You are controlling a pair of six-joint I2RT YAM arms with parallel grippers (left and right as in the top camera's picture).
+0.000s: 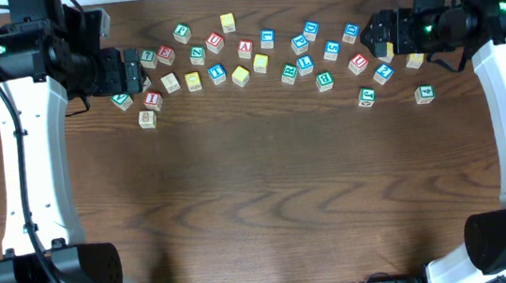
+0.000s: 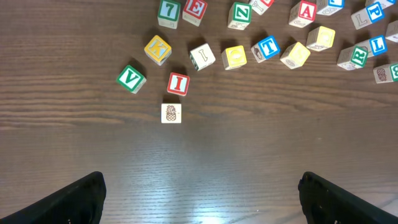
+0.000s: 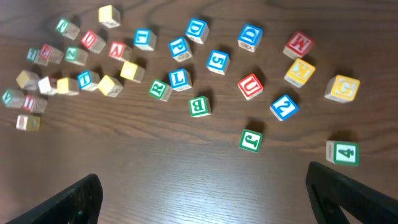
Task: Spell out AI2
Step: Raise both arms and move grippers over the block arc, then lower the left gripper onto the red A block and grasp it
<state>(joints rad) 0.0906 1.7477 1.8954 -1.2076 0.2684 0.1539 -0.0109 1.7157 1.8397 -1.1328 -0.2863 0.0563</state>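
Note:
Lettered wooden blocks lie scattered along the far part of the dark wooden table [image 1: 267,187]. The red A block [image 1: 244,46] lies mid-row and shows in the left wrist view [image 2: 306,10]. The red I block [image 1: 152,99] lies at the left, also in the left wrist view [image 2: 178,83]. The blue 2 block [image 1: 383,73] lies at the right, also in the right wrist view [image 3: 283,107]. My left gripper [image 1: 132,69] [image 2: 202,186] is open and empty above the left blocks. My right gripper [image 1: 376,34] [image 3: 205,186] is open and empty above the right blocks.
A pineapple-picture block [image 1: 146,119] lies just in front of the I. A green V block [image 2: 131,78] lies to the left of the I. A green J block [image 1: 366,97] and a green 4 block [image 1: 425,93] lie in front of the right cluster.

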